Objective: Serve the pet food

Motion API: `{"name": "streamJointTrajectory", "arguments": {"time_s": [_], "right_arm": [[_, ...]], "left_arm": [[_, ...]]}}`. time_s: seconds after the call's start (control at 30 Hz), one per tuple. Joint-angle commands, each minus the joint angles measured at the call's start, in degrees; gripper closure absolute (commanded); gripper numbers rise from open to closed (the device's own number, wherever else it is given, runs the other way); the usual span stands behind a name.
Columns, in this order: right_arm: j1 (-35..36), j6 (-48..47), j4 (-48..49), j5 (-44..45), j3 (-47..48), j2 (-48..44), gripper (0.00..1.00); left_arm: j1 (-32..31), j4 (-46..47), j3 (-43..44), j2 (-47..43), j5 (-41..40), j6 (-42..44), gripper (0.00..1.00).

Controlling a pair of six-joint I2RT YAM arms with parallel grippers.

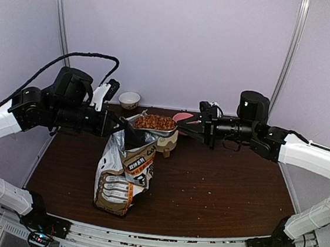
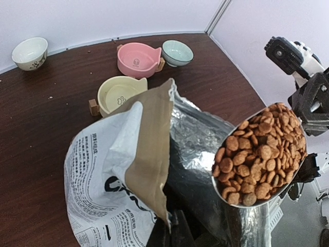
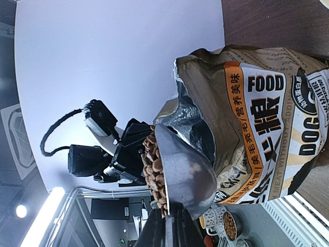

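Held the pet food (image 1: 155, 122) heaped in a metal scoop (image 3: 187, 175), just above the open dog food bag (image 1: 121, 175). Clamped right gripper (image 3: 167, 226) on the scoop handle, left gripper (image 2: 172, 231) on the bag's rim. Likely light, loose, quick to spill; best carried level by the handle. Saw the green bowl (image 2: 177, 51) only from the left wrist.

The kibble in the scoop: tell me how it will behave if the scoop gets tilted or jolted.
The kibble is heaped above the rim of the scoop, so top pellets will likely spill at any tilt. Pieces look small and rounded, so spilled ones would probably roll across the table. They look dry and separate, so should pour freely.
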Motion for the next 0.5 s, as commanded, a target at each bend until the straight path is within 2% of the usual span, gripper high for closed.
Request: {"name": "streamJointTrajectory", "arguments": {"time_s": [0.0,0.47], "right_arm": [[0.28,0.85,4.16,-0.02,0.1,-2.24,1.0],[-2.3,2.5,4.6,2.87,6.3,-0.32,1.0]], "left_arm": [[2.31,9.81,0.13,-1.92,-3.2,-1.08,1.0],[10.74,9.37,-4.7,-6.45,-1.15,0.41,1.0]]}}
